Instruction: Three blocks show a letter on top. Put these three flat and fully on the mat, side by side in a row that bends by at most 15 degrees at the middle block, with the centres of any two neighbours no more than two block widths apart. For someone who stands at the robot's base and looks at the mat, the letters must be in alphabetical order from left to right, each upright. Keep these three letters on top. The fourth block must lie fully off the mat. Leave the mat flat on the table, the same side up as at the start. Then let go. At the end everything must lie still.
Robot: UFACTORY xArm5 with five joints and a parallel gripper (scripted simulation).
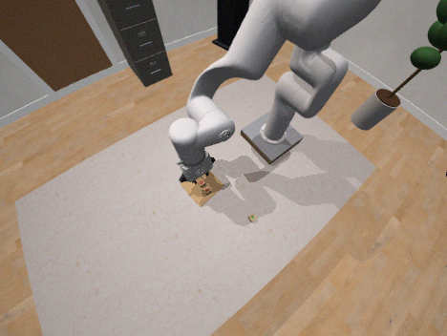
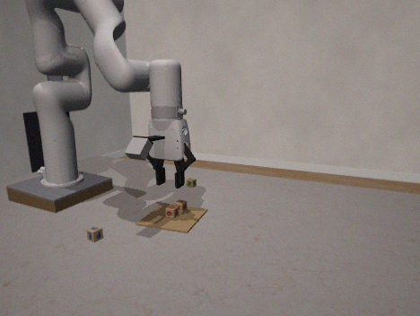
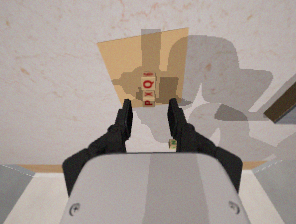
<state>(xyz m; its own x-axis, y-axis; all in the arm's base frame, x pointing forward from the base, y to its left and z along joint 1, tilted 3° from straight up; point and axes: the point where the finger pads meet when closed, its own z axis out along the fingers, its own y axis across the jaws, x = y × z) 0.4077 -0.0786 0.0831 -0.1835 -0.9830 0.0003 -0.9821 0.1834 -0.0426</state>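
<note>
Block Q (image 1: 202,182) (image 2: 171,211) (image 3: 148,81) sits beside block X (image 1: 206,190) (image 2: 180,206) (image 3: 149,94), letters red.

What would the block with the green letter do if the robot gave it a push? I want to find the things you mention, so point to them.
The green-lettered block (image 1: 252,218) (image 2: 191,182) (image 3: 172,144) would probably slide, not roll, because its sides look flat. A push high up might tip it over, but it looks about as wide as it is tall, so a low push should be steadier. It looks stiff, with crisp, straight edges, so it likely wouldn't squish.
</note>
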